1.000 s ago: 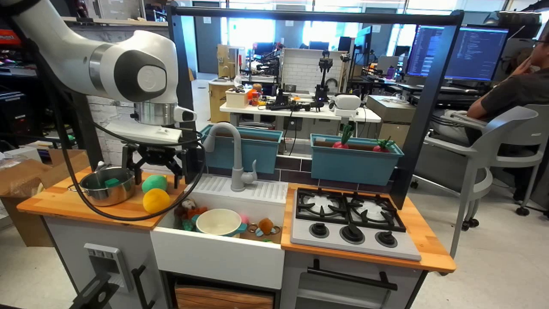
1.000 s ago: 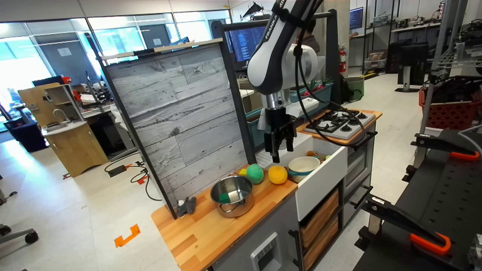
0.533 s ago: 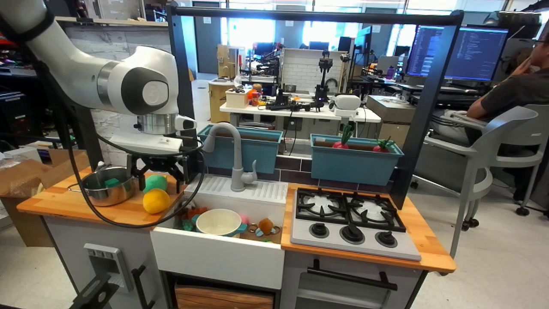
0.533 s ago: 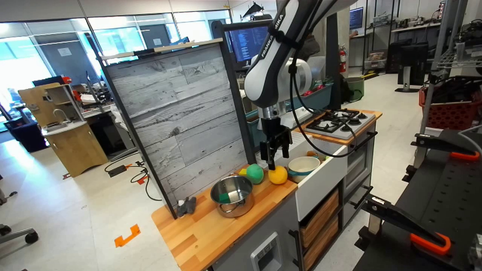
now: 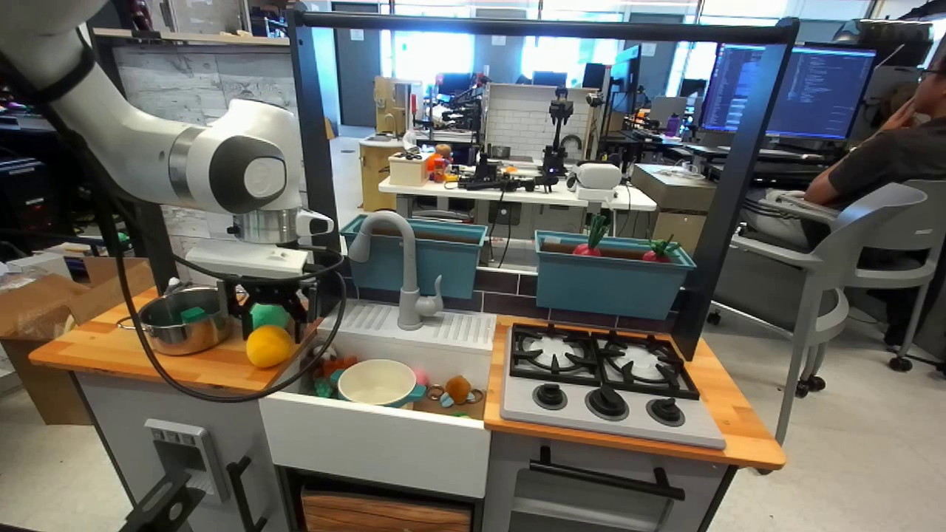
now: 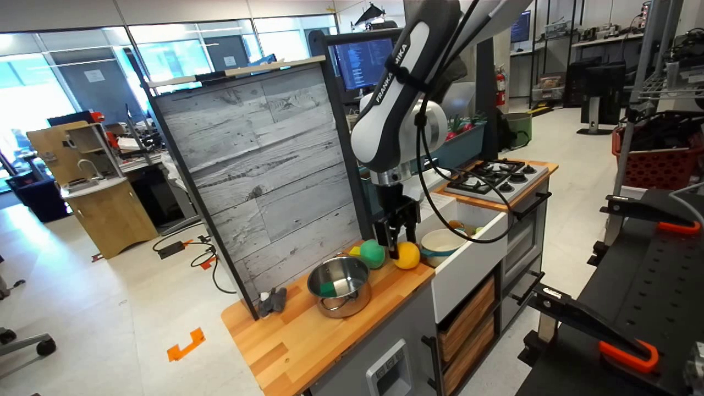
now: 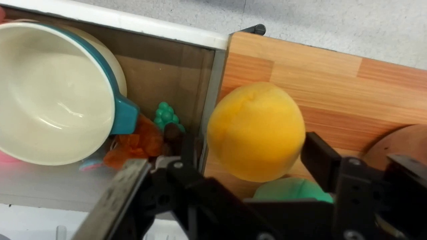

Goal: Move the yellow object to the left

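The yellow object (image 5: 268, 352) is a round yellow-orange toy on the wooden counter by the sink edge. It also shows in an exterior view (image 6: 408, 258) and large in the wrist view (image 7: 255, 123). My gripper (image 5: 273, 337) is low over the counter, pointing down, and its fingers are apart. In the wrist view the gripper (image 7: 250, 143) has one finger on each side of the yellow object. The finger on the right looks close against it, and contact is unclear; a gap shows on the left. The green ball (image 6: 372, 254) lies right beside it, partly hidden behind the gripper in the wrist view.
A steel pot (image 6: 341, 309) stands on the counter on the far side of the green ball. The sink (image 5: 377, 436) holds a cream pot (image 5: 377, 382) and several toys. A grey faucet (image 5: 409, 273) rises behind it. A cable loop (image 5: 214, 399) hangs from the arm.
My gripper has come down from above the toys to around the yellow object. Its fingers look somewhat closer together in an exterior view. The yellow object and green ball stay in place.
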Controlling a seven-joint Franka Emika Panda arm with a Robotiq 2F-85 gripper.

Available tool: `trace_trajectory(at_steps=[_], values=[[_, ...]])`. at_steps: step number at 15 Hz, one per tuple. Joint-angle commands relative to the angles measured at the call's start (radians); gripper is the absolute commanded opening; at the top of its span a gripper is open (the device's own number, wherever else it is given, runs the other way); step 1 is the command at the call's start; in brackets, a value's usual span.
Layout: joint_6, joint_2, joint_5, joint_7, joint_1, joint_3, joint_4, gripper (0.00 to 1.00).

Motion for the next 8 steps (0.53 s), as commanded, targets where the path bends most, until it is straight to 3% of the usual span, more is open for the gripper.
trace_trajectory(at_steps=[1, 8], values=[[-0.063, 0.042, -0.025, 0.028, -0.002, 0.003, 0.077, 0.49], [-0.093, -0.007, -0.019, 0.01, -0.009, 0.019, 0.046, 0.03]])
